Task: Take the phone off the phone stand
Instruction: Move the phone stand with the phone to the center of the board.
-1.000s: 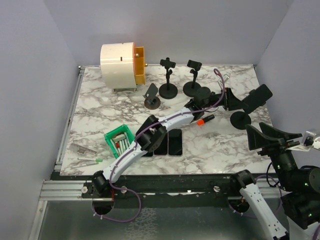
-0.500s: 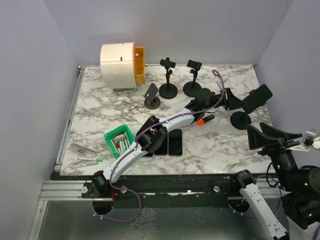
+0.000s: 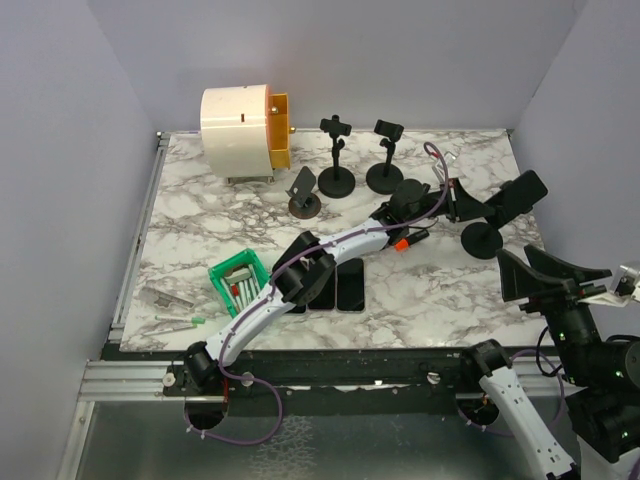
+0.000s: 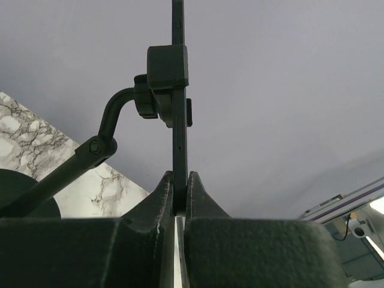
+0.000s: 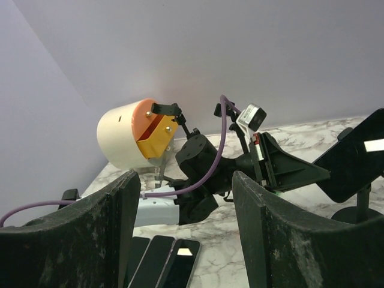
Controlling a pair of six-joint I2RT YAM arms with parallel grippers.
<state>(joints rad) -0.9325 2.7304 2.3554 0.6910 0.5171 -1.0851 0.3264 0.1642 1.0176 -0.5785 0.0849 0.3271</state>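
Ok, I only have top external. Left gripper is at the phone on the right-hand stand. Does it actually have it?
Observer: Yes. In the left wrist view, the left gripper is shut on one end of the phone, seen edge-on.
Operator: Is it out of the stand?
Observer: No. The stand's clamp grips the phone just beyond the fingers.
Operator: Right gripper holding anything?
Observer: No. In the right wrist view, the right gripper is open and empty.
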